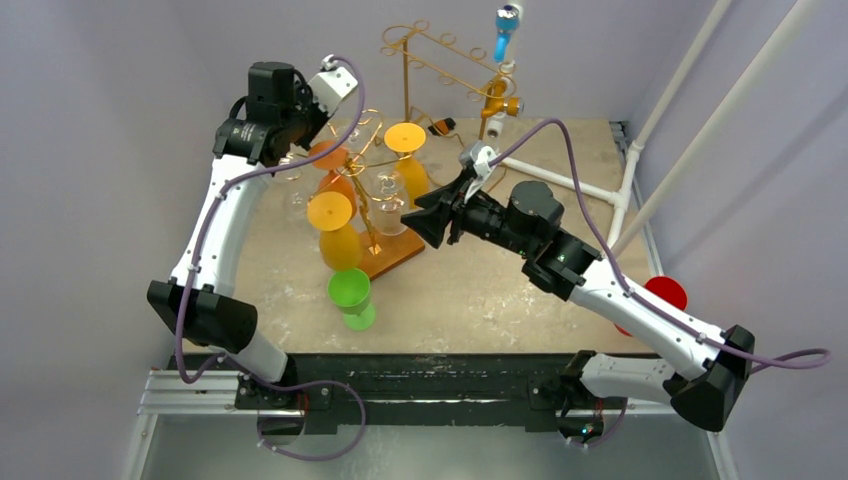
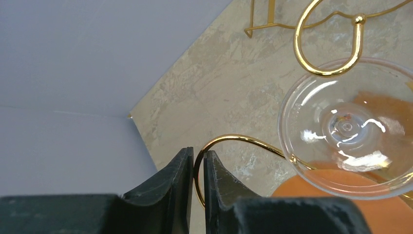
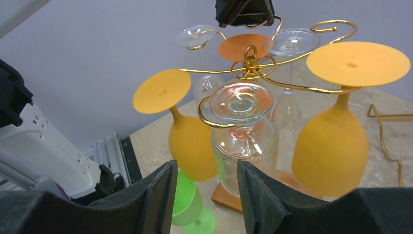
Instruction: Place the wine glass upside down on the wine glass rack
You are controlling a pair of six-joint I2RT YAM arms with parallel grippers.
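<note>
The gold wire wine glass rack (image 1: 372, 150) stands on a wooden base (image 1: 392, 255) mid-table. Orange glasses (image 1: 338, 232) and clear glasses hang on it upside down. A clear ribbed glass (image 3: 246, 148) hangs foot-up in a gold loop right in front of my right gripper (image 3: 207, 192), which is open and empty, its jaws not touching the glass. A green wine glass (image 1: 350, 296) stands upright on the table before the rack; it also shows in the right wrist view (image 3: 189, 201). My left gripper (image 2: 197, 153) is shut on a gold rack arm (image 2: 243, 140) beside a clear glass foot (image 2: 348, 127).
A second, bare gold rack (image 1: 432, 58) stands at the back. Blue (image 1: 507, 30) and orange (image 1: 497, 100) fittings sit on white pipes at back right. A red round object (image 1: 667, 292) lies at the right table edge behind my right arm.
</note>
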